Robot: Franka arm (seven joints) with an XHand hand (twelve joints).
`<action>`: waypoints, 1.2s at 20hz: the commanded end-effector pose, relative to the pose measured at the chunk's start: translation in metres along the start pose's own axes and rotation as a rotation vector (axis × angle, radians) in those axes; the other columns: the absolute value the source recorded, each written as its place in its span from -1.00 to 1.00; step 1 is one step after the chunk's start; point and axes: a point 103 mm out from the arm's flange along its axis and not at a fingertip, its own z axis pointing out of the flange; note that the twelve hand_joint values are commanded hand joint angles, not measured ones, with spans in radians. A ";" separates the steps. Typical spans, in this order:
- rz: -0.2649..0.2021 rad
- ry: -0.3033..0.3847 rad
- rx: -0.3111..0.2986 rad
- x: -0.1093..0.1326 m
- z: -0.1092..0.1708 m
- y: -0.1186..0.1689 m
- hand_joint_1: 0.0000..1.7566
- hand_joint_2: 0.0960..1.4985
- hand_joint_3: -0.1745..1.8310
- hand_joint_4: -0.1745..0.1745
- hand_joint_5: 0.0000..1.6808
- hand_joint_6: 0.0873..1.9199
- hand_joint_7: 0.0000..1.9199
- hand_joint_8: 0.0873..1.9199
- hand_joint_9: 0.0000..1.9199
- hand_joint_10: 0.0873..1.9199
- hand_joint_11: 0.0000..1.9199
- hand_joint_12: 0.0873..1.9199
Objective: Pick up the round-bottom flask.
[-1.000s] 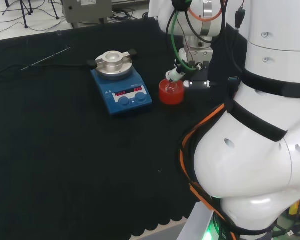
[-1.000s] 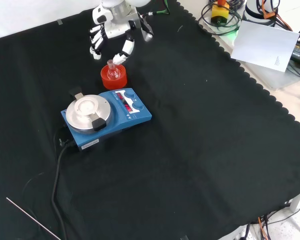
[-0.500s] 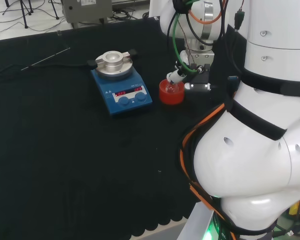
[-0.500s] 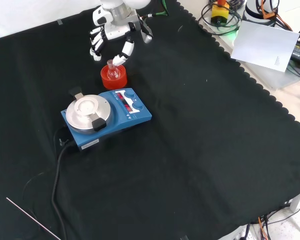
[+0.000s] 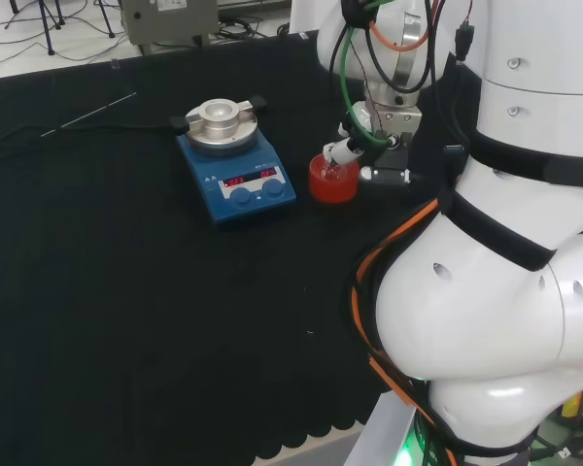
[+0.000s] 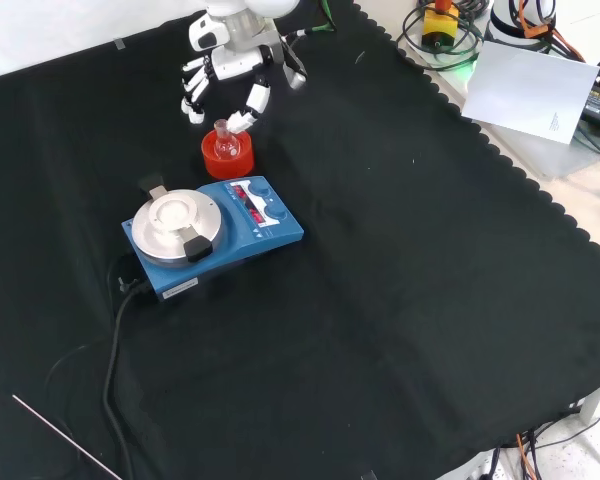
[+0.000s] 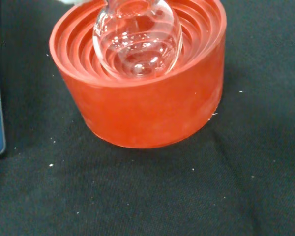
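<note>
A small clear round-bottom flask (image 6: 222, 145) sits upright in a red ribbed ring stand (image 6: 227, 160) on the black cloth. The wrist view brings its bulb (image 7: 137, 39) close, resting in the stand (image 7: 147, 108). The hand (image 6: 232, 68) hovers just behind and above the flask, open, with its fingers spread and pointing down. One fingertip (image 6: 244, 121) is right beside the flask's neck, and I cannot tell whether they touch. In the head view the hand (image 5: 381, 124) is at the right of the flask (image 5: 330, 166) and stand (image 5: 332, 183).
A blue hotplate stirrer (image 6: 212, 236) with a silver top stands just in front of the stand, also seen in the head view (image 5: 237, 181). Its black cable (image 6: 114, 340) trails forward. A thin rod (image 6: 60, 435) lies near the cloth's front left corner.
The hand has shifted slightly near the flask, its fingers still spread. Flask and stand have not moved.
</note>
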 end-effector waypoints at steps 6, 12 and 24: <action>-0.014 0.018 -0.008 -0.006 0.009 0.000 -0.09 -0.12 -0.24 -0.37 -0.23 -0.50 -0.58 -0.36 -0.45 -0.37 -0.90 0.38; -0.015 0.047 -0.017 -0.006 0.014 -0.001 -0.09 -0.12 -0.24 -0.36 -0.19 -0.46 -0.57 -0.36 -0.44 -0.37 -0.89 0.38; -0.017 0.079 -0.041 -0.001 0.020 -0.001 -0.11 -0.10 -0.24 -0.35 -0.20 -0.40 -0.55 -0.37 -0.42 -0.38 -0.87 0.37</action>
